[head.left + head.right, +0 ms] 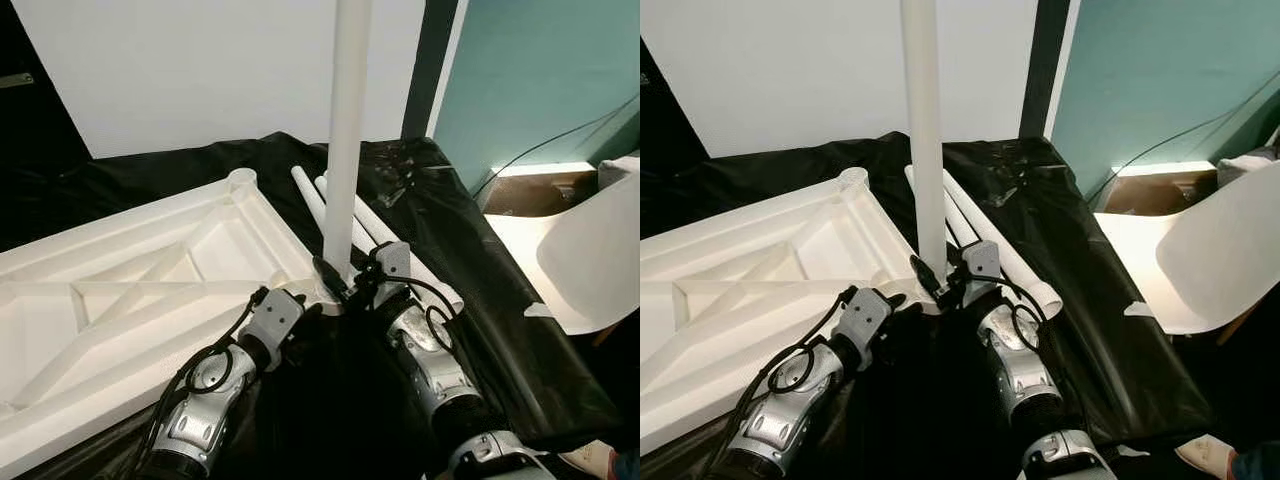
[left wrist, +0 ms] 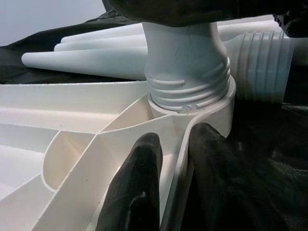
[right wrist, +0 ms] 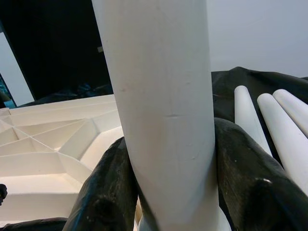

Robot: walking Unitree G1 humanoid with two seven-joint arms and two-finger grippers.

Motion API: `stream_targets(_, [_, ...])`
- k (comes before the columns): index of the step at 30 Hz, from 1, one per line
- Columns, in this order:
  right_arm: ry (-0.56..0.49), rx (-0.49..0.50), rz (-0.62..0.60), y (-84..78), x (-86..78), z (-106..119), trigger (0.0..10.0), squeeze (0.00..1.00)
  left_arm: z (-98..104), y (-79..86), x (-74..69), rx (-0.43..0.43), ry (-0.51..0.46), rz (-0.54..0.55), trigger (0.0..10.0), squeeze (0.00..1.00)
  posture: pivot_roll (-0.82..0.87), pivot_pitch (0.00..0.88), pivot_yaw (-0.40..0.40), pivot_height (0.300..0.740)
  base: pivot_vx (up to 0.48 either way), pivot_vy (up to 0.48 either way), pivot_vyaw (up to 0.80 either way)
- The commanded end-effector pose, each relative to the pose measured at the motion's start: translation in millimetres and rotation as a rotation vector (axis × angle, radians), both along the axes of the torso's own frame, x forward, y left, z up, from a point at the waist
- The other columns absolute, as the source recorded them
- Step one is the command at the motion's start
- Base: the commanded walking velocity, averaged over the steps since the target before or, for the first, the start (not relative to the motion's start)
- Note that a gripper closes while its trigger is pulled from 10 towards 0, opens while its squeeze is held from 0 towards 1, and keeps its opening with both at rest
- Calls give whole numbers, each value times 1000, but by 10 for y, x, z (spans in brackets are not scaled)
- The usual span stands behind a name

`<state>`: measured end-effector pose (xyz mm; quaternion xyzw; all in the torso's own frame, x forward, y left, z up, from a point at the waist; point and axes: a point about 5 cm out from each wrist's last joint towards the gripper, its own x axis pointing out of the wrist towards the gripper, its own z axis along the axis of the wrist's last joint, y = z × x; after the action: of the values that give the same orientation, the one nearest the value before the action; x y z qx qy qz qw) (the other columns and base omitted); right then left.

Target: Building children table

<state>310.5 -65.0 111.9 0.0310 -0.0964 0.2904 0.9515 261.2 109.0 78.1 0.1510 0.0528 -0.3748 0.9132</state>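
The white table top (image 1: 130, 280) lies upside down on a black sheet, its ribs facing up. One white leg (image 1: 347, 150) stands upright in the near corner socket (image 2: 190, 91), where its thread shows. My right gripper (image 1: 345, 285) is shut on this leg just above the socket; both fingers (image 3: 110, 192) press its sides. My left gripper (image 1: 300, 305) is shut on the table top's rim wall beside the socket, one finger (image 2: 139, 178) on each side. Spare legs (image 1: 375, 235) lie side by side behind the socket.
The black sheet (image 1: 480, 290) covers the work surface and drops off at the right. A curved white chair (image 1: 590, 260) stands to the right, against a teal wall with a dark cable. A white wall is behind. A shoe (image 1: 590, 458) shows at the bottom right.
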Motion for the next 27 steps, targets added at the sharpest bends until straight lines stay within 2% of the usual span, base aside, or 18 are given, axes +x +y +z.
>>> stream_targets(1, [72, 42, -119, -158, 63, -75, 10000, 0, -267, -6, -186, 62, 131, -76, 10000, 0, 178, 0, 20, 740, 0, 0, 0])
stream_targets(6, [64, 26, -90, -106, 44, -79, 10000, 0, -259, 1, -176, 63, 129, -70, 10000, 0, 180, 0, 22, 740, 0, 0, 0])
stream_targets(7, [56, 22, -59, -73, 31, -75, 0, 0, -256, 2, -171, 62, 129, -69, 10000, 0, 178, 0, 23, 740, 0, 0, 0])
stream_targets(9, [41, 13, 17, -13, -8, -62, 0, 0, -258, -1, -173, 61, 129, -70, 10000, 0, 173, 0, 24, 740, 0, 0, 0])
stream_targets(11, [45, 8, 28, -2, -17, -64, 0, 0, -260, -3, -175, 61, 130, -72, 10000, 0, 170, 0, 25, 740, 0, 0, 0])
stream_targets(16, [29, -6, 1, 2, -54, -67, 0, 0, -261, -27, -164, 60, 131, -78, 10000, 0, 161, 0, 25, 740, 0, 0, 0])
stream_targets(18, [14, -17, -45, -34, -51, -69, 0, 0, -255, -44, -147, 58, 128, -80, 10000, 0, 153, 0, 23, 740, 0, 0, 0])
stream_targets(19, [16, -21, -59, -55, -39, -74, 8667, 0, -252, -54, -136, 57, 128, -81, 10000, 0, 148, 0, 23, 740, 0, 0, 0])
stream_targets(20, [16, -21, -59, -55, -39, -74, 8667, 0, -252, -54, -136, 57, 128, -81, 10000, 0, 148, 0, 23, 740, 0, 0, 0])
stream_targets(21, [28, -28, -65, -75, -20, -75, 10000, 310, -249, -64, -133, 54, 127, -87, 10000, 0, 141, 0, 24, 740, 0, 0, 0])
stream_targets(24, [30, -26, -60, -78, -16, -69, 10000, 310, -248, -68, -134, 53, 127, -90, 10000, 0, 141, 0, 24, 740, 0, 0, 0])
stream_targets(25, [28, -14, -35, -69, -21, -44, 10000, 1000, -254, -71, -141, 53, 129, -93, 10000, 0, 133, 0, 25, 740, 0, 0, 0])
stream_targets(27, [22, -12, -10, -62, -18, -9, 10000, 1000, -262, -72, -146, 54, 130, -96, 10000, 0, 127, 0, 26, 740, 0, 0, 0])
